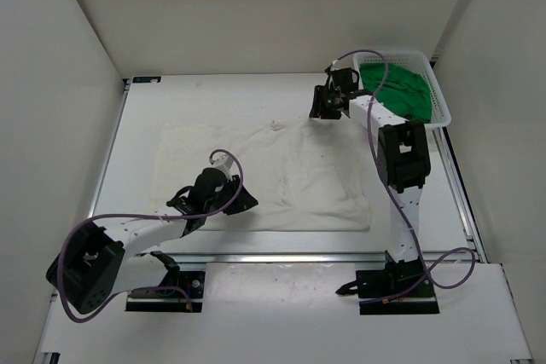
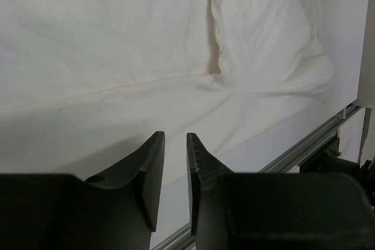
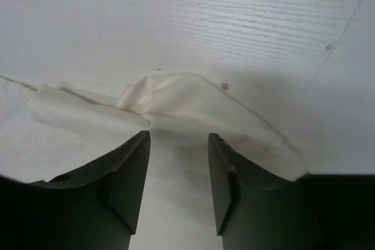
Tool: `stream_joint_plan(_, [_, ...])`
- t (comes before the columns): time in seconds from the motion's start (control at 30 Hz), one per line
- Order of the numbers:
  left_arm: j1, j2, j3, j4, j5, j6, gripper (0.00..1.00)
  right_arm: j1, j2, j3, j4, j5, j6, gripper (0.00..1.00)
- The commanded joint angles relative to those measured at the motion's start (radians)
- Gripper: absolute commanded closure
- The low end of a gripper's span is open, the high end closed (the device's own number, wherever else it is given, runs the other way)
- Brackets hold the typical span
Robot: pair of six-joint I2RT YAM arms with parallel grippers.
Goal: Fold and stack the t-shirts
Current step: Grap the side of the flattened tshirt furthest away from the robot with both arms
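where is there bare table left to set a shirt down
Bare table lies between the flat white cloth t-shirt and the back wall, plus a narrower strip along its left edge. Crowded far right: white mesh basket holding the bright green t-shirt, right gripper.

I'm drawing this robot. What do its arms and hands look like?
The left arm and right arm are white tubes with black joints. A purple cable loops along each. The left hand and right hand each have two dark wedge-shaped fingers.

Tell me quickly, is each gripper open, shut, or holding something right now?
Left gripper: jaws slightly apart, holding nothing, low over the white t-shirt.
Right gripper: open, empty, just above the shirt's corner.
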Motion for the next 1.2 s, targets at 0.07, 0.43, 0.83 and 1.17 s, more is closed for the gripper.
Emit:
stream_joint_plan(0.07, [0.016, 0.017, 0.001, 0.045, 0.028, 0.003, 0.67, 0.021, 0.093, 0.166, -0.132, 0.006, -0.078, 0.55])
stream_joint_plan(0.43, [-0.01, 0.041, 0.013, 0.053, 0.007, 0.004, 0.67, 0.113, -0.012, 0.06, -0.114, 0.097, -0.089, 1.0])
stream_joint_plan(0.83, [0.074, -0.058, -0.034, 0.039, 0.021, 0.009, 0.67, 0.369, -0.583, -0.74, 0.226, 0.372, 0.031, 0.98])
stream_joint_plan(1.17, [0.14, -0.137, -0.06, -0.004, 0.029, 0.026, 0.66, 0.337, -0.856, -0.962, 0.231, 0.17, 0.081, 0.72])
